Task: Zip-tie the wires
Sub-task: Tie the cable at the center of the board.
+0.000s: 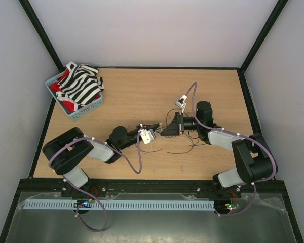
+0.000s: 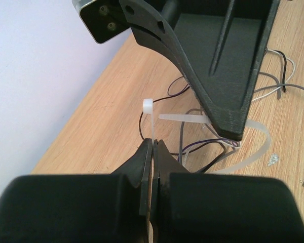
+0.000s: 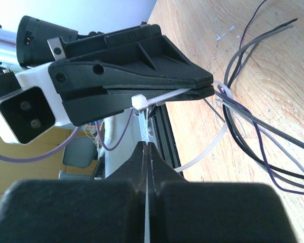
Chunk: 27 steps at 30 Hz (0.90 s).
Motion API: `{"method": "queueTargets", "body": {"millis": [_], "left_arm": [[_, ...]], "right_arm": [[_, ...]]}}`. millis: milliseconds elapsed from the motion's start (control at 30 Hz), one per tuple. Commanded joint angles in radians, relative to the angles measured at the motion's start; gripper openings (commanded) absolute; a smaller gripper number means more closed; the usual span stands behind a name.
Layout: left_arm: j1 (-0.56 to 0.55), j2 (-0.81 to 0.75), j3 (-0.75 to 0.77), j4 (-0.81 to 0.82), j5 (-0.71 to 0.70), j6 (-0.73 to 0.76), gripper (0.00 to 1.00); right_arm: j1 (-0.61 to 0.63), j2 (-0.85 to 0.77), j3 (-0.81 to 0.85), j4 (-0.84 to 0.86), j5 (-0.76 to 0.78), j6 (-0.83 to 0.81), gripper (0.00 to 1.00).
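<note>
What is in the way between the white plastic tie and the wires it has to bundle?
Nothing visible. Both sets of jaws are shut on the tie, and its loop seems to pass around the wires well above the table.

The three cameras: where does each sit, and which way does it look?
Top view: above and behind, looking down at the table, left arm, right arm, wires.
Left wrist: looks along its own shut left tool toward the right tool.
Right wrist: looks along the right tool toward the left tool.
Shared: both wrist views show the zip tie and wires.
</note>
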State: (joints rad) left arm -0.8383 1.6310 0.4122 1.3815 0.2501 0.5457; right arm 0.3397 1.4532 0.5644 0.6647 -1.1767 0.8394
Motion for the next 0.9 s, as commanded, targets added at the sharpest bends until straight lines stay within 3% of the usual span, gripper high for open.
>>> {"method": "queueTargets", "body": {"millis": [0,867], "left_arm": [[0.0,0.014,-0.001,0.064,0.01,-0.015,0.0],[0.005,0.0,-0.037,0.099,0.049,-0.061,0.0]], "right_arm": [[-0.004,-0.046,0.002,-0.09,-0.04,-0.103,0.0],[-0.015,-0.079,-0.004,-0.14,-0.061,-0.191,0.0]]}}
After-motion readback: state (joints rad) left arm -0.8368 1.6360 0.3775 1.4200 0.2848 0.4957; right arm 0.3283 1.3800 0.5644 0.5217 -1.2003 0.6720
